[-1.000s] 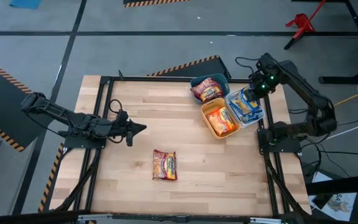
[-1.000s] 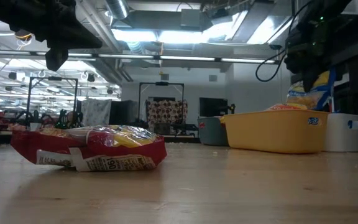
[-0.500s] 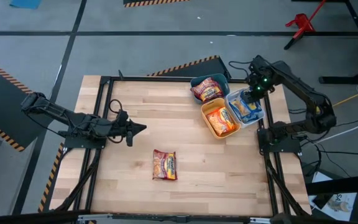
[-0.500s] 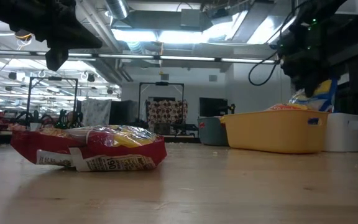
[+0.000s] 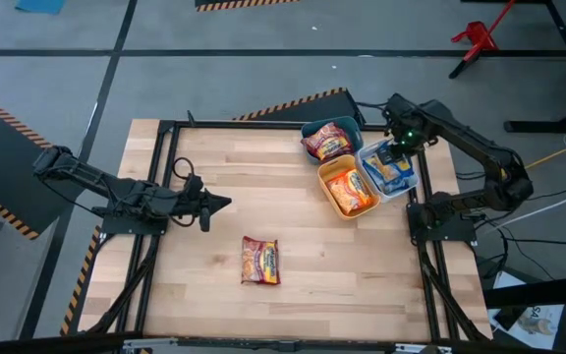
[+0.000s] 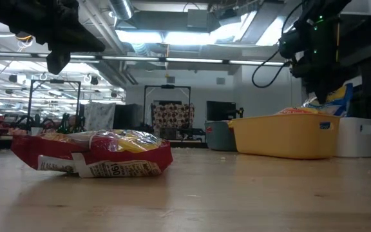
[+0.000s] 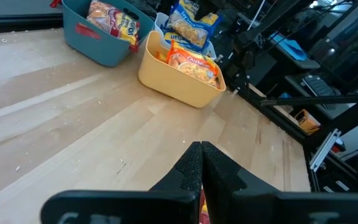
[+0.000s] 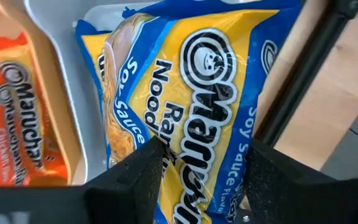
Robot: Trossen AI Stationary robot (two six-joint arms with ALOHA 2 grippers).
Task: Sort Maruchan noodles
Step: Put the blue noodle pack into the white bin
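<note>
A dark red Maruchan packet (image 5: 260, 260) lies flat on the wooden table, near the middle front; it also shows in the low view (image 6: 92, 153). More packets lie in three bins at the far right: dark red in the teal bin (image 5: 308, 129), orange in the yellow bin (image 5: 325, 185), blue-and-yellow in the white bin (image 5: 413, 182). My right gripper (image 8: 205, 171) is open over the top blue-and-yellow packet (image 8: 191, 81) in the white bin, one finger at each side of it. My left gripper (image 5: 222, 204) is shut and empty above the table's left half. My right gripper stands open over the blue-and-yellow packet's middle (image 8: 197, 124), fingers pointing down into the white bin. I cannot tell whether the fingers touch the packet. The packet lies in the bin, one end leaning up above the rim (image 6: 338, 96).
The three bins stand close together at the table's far right corner. A black frame runs along the table's edges (image 5: 165, 157). The middle and near parts of the tabletop (image 5: 362, 275) hold only the dark red packet.
My right gripper has gone a little toward the table's left edge over the white bin. The blue-and-yellow packet, which showed right under the gripper a second ago, still leans in the bin under the gripper.
</note>
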